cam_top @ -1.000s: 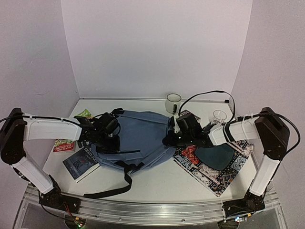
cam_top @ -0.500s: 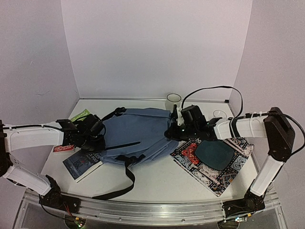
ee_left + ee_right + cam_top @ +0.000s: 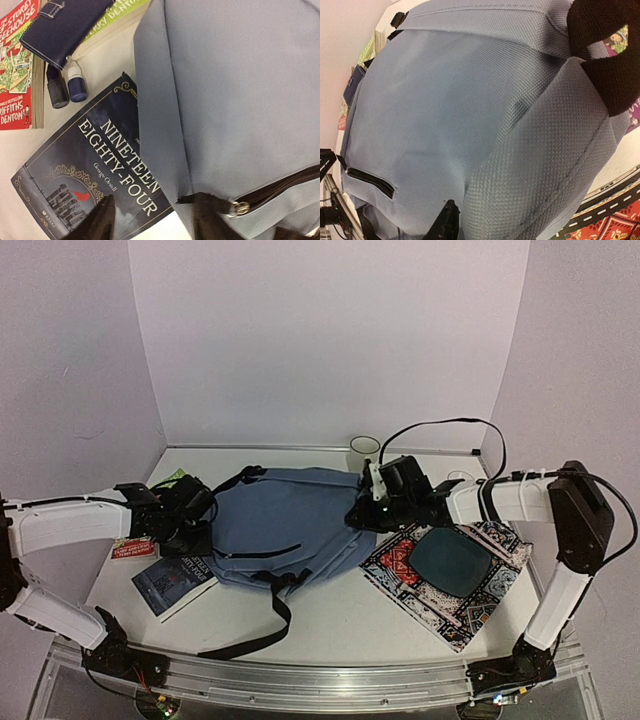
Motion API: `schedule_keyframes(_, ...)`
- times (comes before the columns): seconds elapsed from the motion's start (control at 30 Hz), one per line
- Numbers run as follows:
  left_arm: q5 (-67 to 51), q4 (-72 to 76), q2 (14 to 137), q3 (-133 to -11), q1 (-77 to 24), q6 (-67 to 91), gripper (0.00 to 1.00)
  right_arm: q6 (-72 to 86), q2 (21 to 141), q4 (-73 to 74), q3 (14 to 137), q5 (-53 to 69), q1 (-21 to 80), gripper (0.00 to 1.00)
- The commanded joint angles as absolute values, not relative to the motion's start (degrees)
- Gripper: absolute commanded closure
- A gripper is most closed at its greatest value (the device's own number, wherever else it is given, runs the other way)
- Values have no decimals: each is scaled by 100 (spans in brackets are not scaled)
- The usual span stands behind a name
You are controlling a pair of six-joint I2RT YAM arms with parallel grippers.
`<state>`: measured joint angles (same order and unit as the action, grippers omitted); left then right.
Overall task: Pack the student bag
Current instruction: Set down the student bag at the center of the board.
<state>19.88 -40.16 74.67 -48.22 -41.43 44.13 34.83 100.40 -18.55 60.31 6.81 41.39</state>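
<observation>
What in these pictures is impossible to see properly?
- Top view: what is inside the student bag; its fabric covers everything.
- Left wrist view: one side of the Nineteen Eighty-Four book, covered by the bag.
- Top view: the lower part of the mug, behind the right arm.

The student bag (image 3: 445, 100) is matt woven cloth; the paperback (image 3: 95, 170) is smooth paper.

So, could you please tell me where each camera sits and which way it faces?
Top external: high behind the robot, looking down on the table; the left arm and right arm show.
Left wrist: on the left arm, looking down at the student bag and a book; two dark fingertips show.
Right wrist: on the right arm, close over bag fabric; one fingertip shows.
Shared: all see the bag.
</observation>
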Motion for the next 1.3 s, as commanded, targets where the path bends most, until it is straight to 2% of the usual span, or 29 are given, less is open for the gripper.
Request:
schedule_keyframes(0.0,2182,-4072,7424,-5360,-3781,3939,39,3081,9933,-1644,6464,616,4131,61)
schedule_keyframes(0.13,2180,-4072,7570,-5609,-3217,3513,24,2880,9808,-1346,6568,481,4131,46)
schedule_keyframes(0.27,2123,-4074,7842,-5919,-2502,3013,16,2714,9595,-1082,6555,377,4131,30)
schedule_keyframes(0.37,2184,-4079,8131,-6167,-2067,2658,12,2582,9392,-835,6541,288,4131,19)
schedule_keyframes(0.5,2411,-4082,8587,-6485,-1689,2225,11,2421,9107,-582,6519,185,4131,10)
schedule_keyframes(1.03,2321,-4868,10632,-8079,-1530,1124,9,2309,8672,-468,6352,141,4131,6)
schedule_keyframes(1.2,1220,-4912,10966,-8428,-1148,1156,8,2260,8670,-501,6336,148,4131,4)
schedule_keyframes(1.27,1129,-4923,11045,-8502,-1051,1162,8,2266,8648,-507,6318,153,4131,4)
